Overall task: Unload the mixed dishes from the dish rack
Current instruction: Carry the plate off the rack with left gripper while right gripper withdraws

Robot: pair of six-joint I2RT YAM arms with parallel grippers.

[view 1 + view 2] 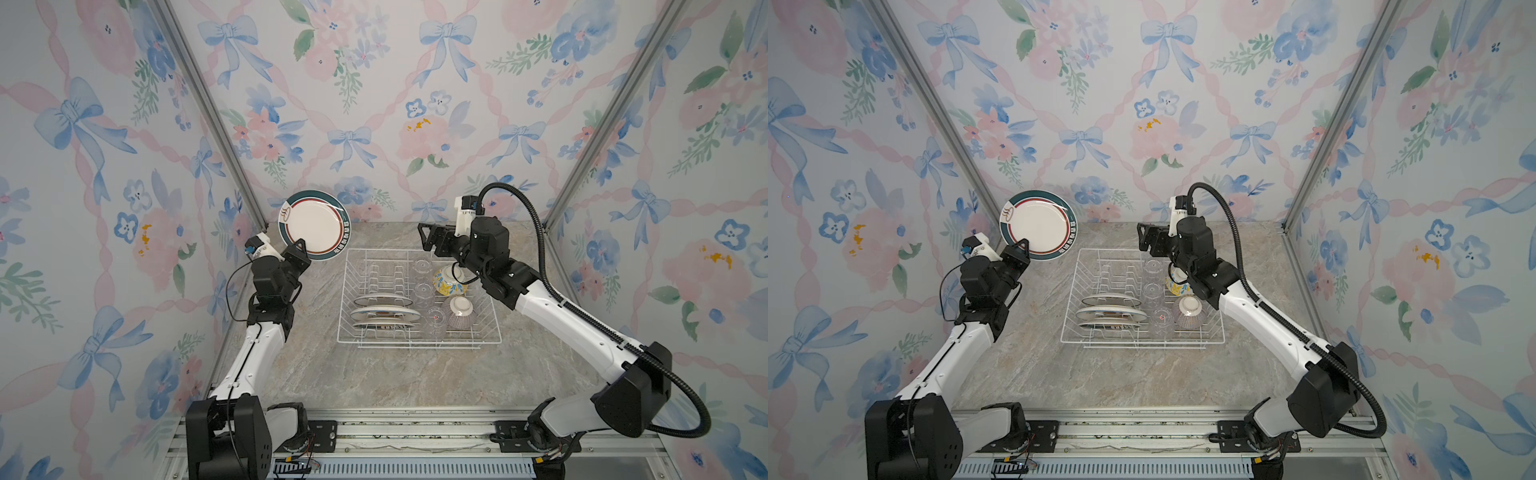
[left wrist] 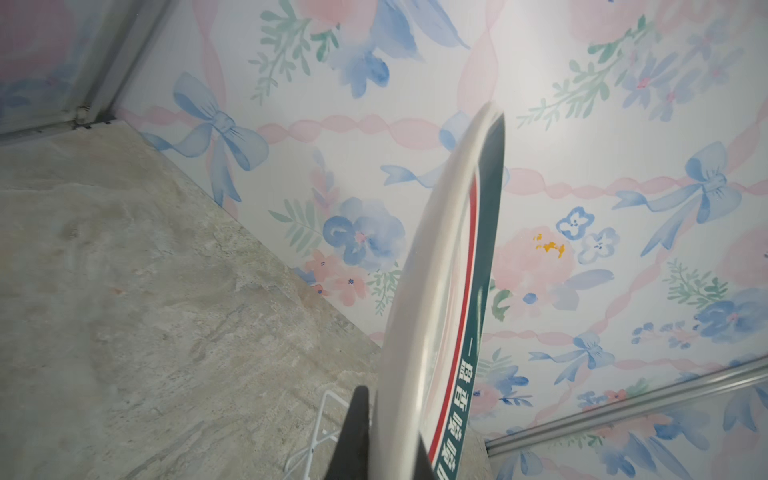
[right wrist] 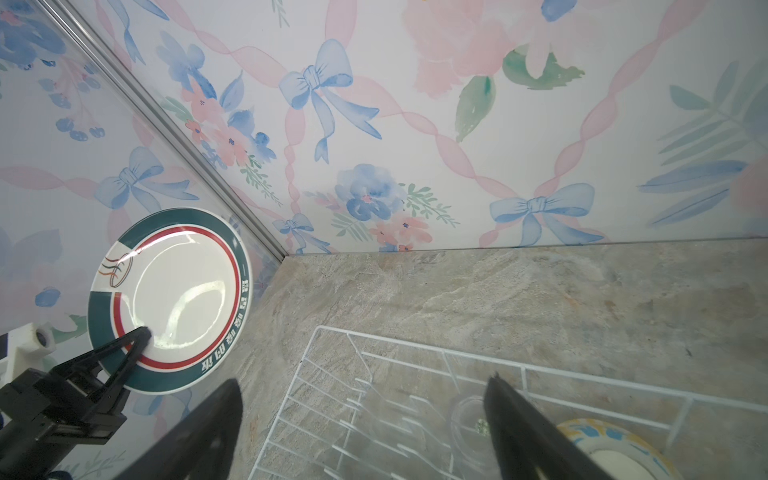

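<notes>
Gripping a glossy round plate (image 1: pixel 316 225) edge-on, left end effector (image 1: pixel 300 246).

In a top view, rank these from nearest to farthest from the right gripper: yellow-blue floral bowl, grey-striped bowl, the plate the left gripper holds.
From the right gripper:
1. Yellow-blue floral bowl, just below it, in the rack's far right part.
2. Grey-striped bowl, nearer the rack's front right.
3. Held white plate with dark rim band, off left, outside the rack, in the left gripper.

A: In a top view, the right arm (image 1: pixel 1200 270) hides most of the yellow-blue floral bowl (image 1: pixel 1173 284).

B: In the left wrist view the plate (image 2: pixel 440 316) is cut off at six o'clock. The lettering on its rim is large enough to read.
</notes>
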